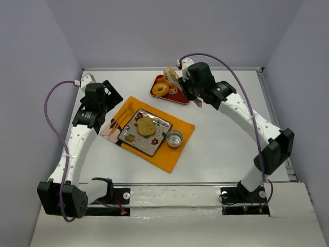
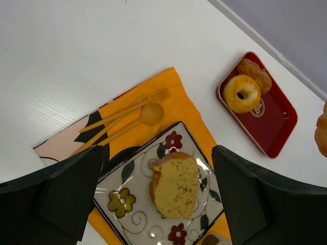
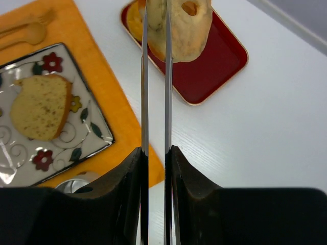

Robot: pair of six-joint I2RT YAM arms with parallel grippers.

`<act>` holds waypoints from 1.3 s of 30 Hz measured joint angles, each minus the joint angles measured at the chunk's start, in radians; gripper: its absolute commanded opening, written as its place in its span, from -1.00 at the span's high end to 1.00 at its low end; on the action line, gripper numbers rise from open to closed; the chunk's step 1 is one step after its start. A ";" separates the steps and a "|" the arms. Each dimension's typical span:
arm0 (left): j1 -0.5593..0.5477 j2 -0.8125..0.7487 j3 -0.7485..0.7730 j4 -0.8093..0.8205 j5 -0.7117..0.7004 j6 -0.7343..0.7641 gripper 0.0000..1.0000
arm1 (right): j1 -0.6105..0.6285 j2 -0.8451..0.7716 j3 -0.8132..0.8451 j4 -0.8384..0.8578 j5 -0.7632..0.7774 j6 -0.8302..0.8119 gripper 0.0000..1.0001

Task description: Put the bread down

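Observation:
My right gripper [image 1: 191, 86] [image 3: 155, 153] is shut on thin metal tongs [image 3: 155, 92]. The tongs pinch a pale bread roll [image 3: 186, 25] [image 1: 171, 76] and hold it above the red tray [image 3: 214, 66] [image 1: 179, 96]. The roll also shows at the right edge of the left wrist view [image 2: 322, 133]. A yellow bread slice [image 1: 146, 125] [image 2: 176, 186] [image 3: 40, 106] lies on the floral square plate [image 1: 154, 149] [image 2: 127, 204]. My left gripper [image 1: 109, 98] [image 2: 157, 163] is open and empty, hovering off to the left of the plate.
The plate rests on an orange placemat [image 1: 177, 154] with a wooden fork and spoon [image 2: 127, 115] and a small metal cup [image 1: 175, 138]. A glazed donut [image 1: 160, 89] [image 2: 241, 93] and a brown pastry [image 2: 255, 71] lie in the red tray.

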 measured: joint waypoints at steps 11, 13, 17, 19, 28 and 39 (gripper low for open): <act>0.000 -0.124 -0.030 -0.022 -0.017 -0.018 -0.98 | 0.216 -0.109 -0.163 0.056 -0.170 -0.043 0.51; 0.000 -0.132 -0.039 -0.032 -0.025 -0.023 -0.98 | 0.241 -0.085 -0.192 0.053 -0.186 -0.041 0.56; 0.000 -0.139 -0.046 -0.052 -0.037 -0.027 -0.98 | 0.272 -0.049 -0.219 0.050 -0.181 -0.033 0.50; 0.000 -0.143 -0.049 -0.059 -0.039 -0.027 -0.98 | 0.283 -0.038 -0.225 0.051 -0.161 -0.022 0.49; 0.000 -0.151 -0.051 -0.066 -0.043 -0.026 -0.98 | 0.324 -0.003 -0.227 0.057 -0.093 0.004 0.00; 0.000 -0.155 -0.051 -0.079 -0.063 -0.026 -0.98 | 0.336 -0.004 -0.229 0.061 -0.141 0.001 -0.15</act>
